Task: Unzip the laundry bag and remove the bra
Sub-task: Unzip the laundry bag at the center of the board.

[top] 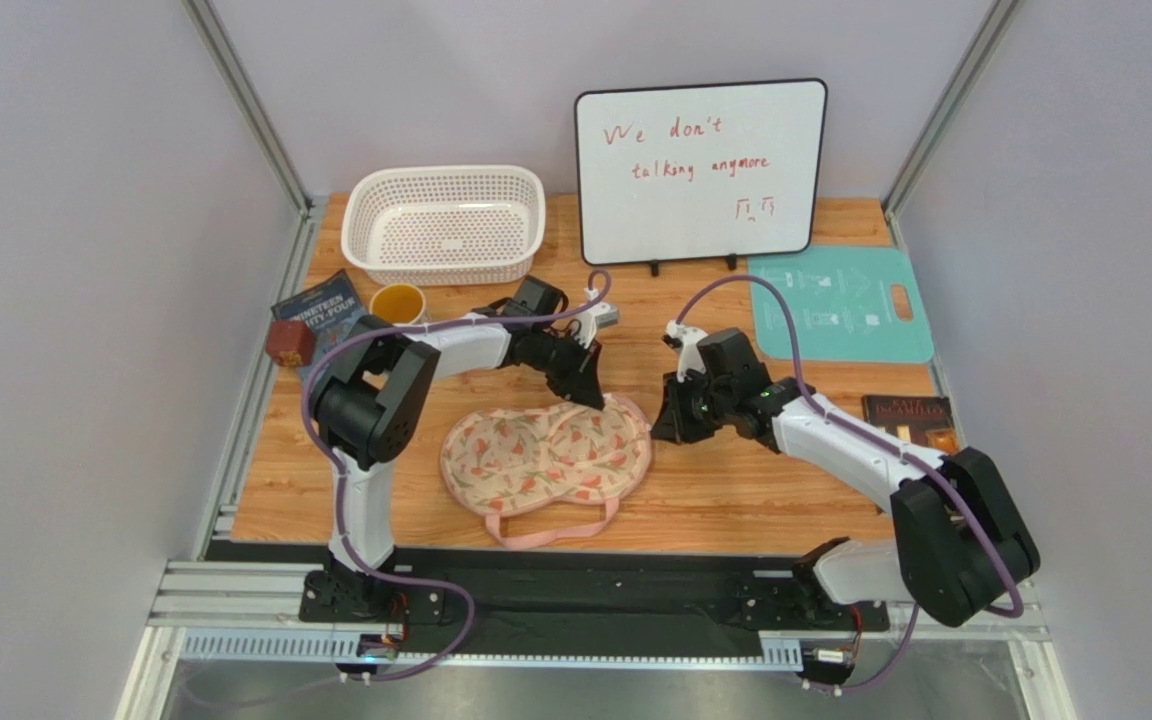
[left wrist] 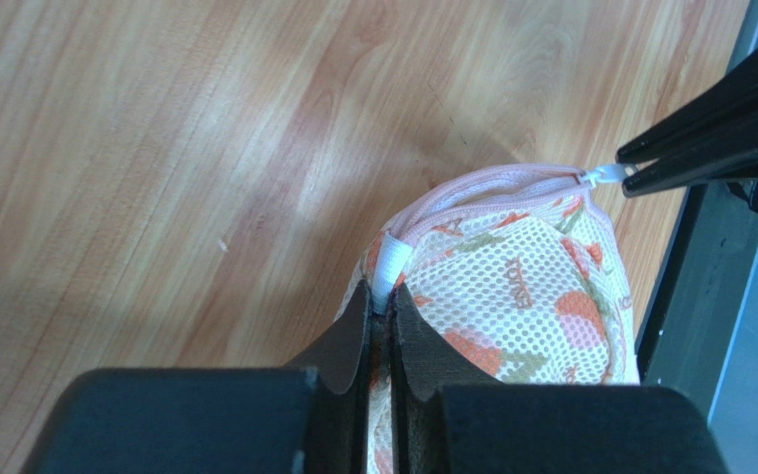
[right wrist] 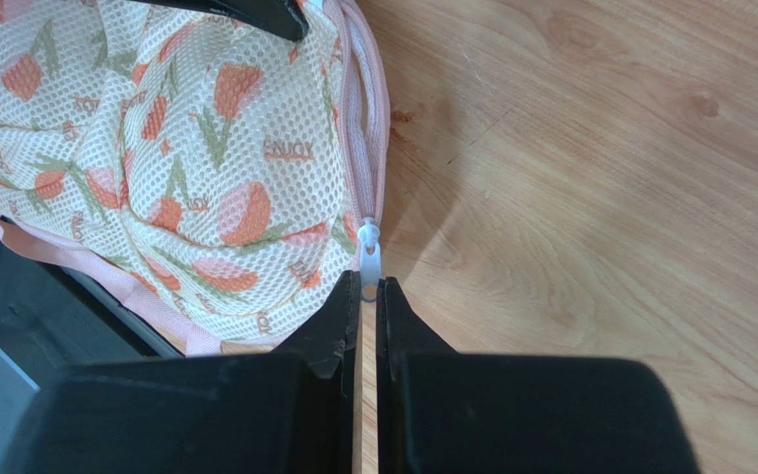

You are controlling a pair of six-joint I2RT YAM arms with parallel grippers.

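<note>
Two end effectors meet at the right end of the laundry bag [top: 545,453], which lies flat on the desk [top: 778,503] just ahead of the arm bases. Its long axis runs left to right across the desk, the right lobe angled slightly away from the bases. The pink strap loop [top: 552,528] trails off the near side toward the desk's front edge, and the pink zipper trim [right wrist: 358,128] curves around the far right rim.

From above, the left end effector [top: 585,393] comes down on the bag's far edge, near the right lobe. Its wrist view shows the jaws nearly together, pinching a small white tab [left wrist: 391,267] sewn beside the zipper trim, with the mesh bunched up under the fingers.

Just off the bag's right tip sits the right end effector [right wrist: 368,286]. Its jaws are pressed almost completely closed on the lower end of the white zipper pull [right wrist: 369,259], which sticks out from the end of the trim. The zipper looks open between the white tab and the pull.
</note>
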